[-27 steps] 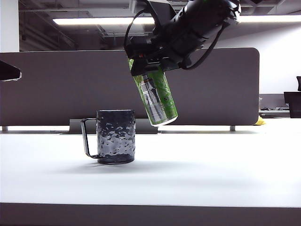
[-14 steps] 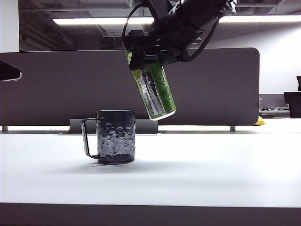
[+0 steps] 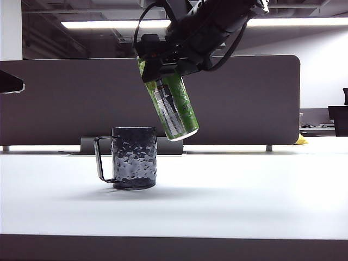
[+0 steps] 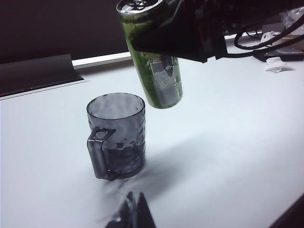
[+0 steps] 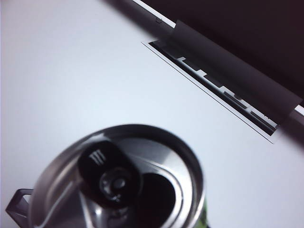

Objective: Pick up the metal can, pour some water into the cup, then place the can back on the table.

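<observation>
Item one: the metal can [image 3: 169, 106], green with a silver rim and a grey label patch. It hangs in the air, tilted, its top leaning toward the mug side and its base swung away. It sits above and just to the right of the cup, clear of it. No water is seen leaving it; the pour looks not yet begun.

Item two: the right gripper [image 3: 163, 60], black, clamped across the can's upper part. The grip near the top likely leaves the body free to tip over the rim. The right wrist view looks straight down on the can's lid, opening and tab.

Item three: the cup [image 3: 134, 157], dark dimpled mug, upright on the table, thick handle pointing left, away from the can. It stands apart from everything else.

Item four: the left gripper [image 4: 134, 214], low near the table in front of the cup, idle; only dark blurred tips show, but it is shut.

Item five: the table [image 3: 244, 196], broad, white. Behind it a dark grey divider panel [image 3: 65, 98]; overhead, a ceiling strip light [image 3: 109, 24].
</observation>
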Controlling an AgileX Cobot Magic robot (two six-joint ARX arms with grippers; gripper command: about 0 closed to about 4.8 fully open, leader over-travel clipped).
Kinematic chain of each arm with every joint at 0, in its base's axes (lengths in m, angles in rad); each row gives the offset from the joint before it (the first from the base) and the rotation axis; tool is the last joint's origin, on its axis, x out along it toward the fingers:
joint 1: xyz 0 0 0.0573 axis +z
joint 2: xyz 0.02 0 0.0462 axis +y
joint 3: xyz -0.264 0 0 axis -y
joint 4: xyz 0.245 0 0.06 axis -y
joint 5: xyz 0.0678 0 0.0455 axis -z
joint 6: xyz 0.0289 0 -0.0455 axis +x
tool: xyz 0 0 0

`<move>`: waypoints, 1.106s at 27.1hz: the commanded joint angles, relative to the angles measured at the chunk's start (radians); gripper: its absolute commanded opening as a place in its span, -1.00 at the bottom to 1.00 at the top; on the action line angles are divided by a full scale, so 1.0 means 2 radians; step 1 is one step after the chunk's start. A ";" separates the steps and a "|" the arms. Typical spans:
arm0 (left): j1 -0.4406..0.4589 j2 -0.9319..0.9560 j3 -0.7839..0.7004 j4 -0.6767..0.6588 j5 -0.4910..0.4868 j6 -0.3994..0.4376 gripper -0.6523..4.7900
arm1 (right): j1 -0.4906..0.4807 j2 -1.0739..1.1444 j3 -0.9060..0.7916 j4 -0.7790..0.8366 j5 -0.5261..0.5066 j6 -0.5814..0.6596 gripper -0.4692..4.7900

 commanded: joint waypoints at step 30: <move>0.001 0.000 0.001 0.007 0.000 0.000 -0.78 | 0.001 -0.005 0.006 0.019 -0.007 -0.018 0.07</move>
